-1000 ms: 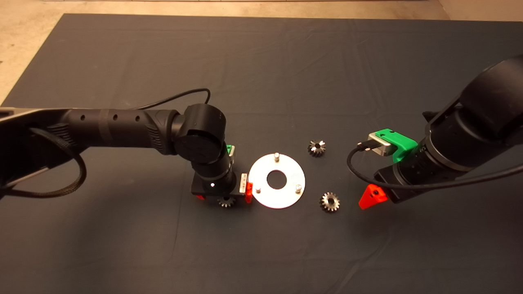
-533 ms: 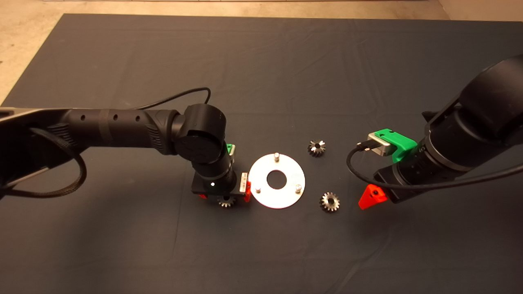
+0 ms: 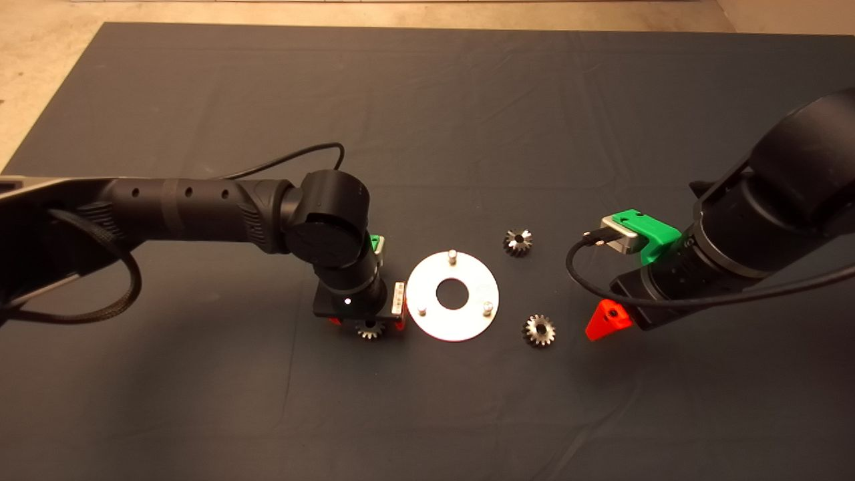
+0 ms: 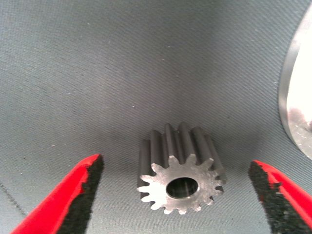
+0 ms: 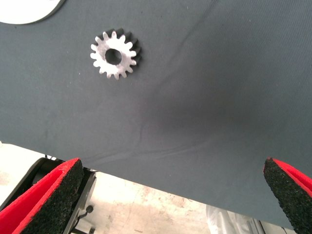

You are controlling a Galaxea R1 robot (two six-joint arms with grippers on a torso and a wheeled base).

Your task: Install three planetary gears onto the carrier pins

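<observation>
Left gripper (image 4: 178, 195) lowered to the dark mat (image 3: 427, 100) just beside the disc's left edge, red fingers (image 4: 68, 200) spread apart on either side of one planetary gear (image 4: 180, 178), pads clear of its teeth on both sides. Lay flat on the mat, that gear, centre hole up, also seen from above as a small toothed wheel (image 3: 369, 328) poking out from under the left wrist. Just past the far finger, the bright rim of the disc (image 4: 297, 102).

Right gripper (image 5: 170, 200) held above the mat to the right of the disc, fingers (image 5: 46, 200) wide apart and closed on nothing. Seen ahead of it in the right wrist view, a second gear (image 5: 115, 54), flat on the mat and well clear of the pads; from overhead, the same gear (image 3: 539, 330) sat just off the disc's lower right edge, near one red fingertip (image 3: 608, 321).

Rested flat at the middle of the mat, the silver-white disc (image 3: 461, 329), large hole in the centre, three carrier pins (image 3: 452, 254) upright and bare. Third gear (image 3: 518, 241) lay on the mat off the disc's upper right, apart from it.

No brand, label or legible writing made out on any part.
</observation>
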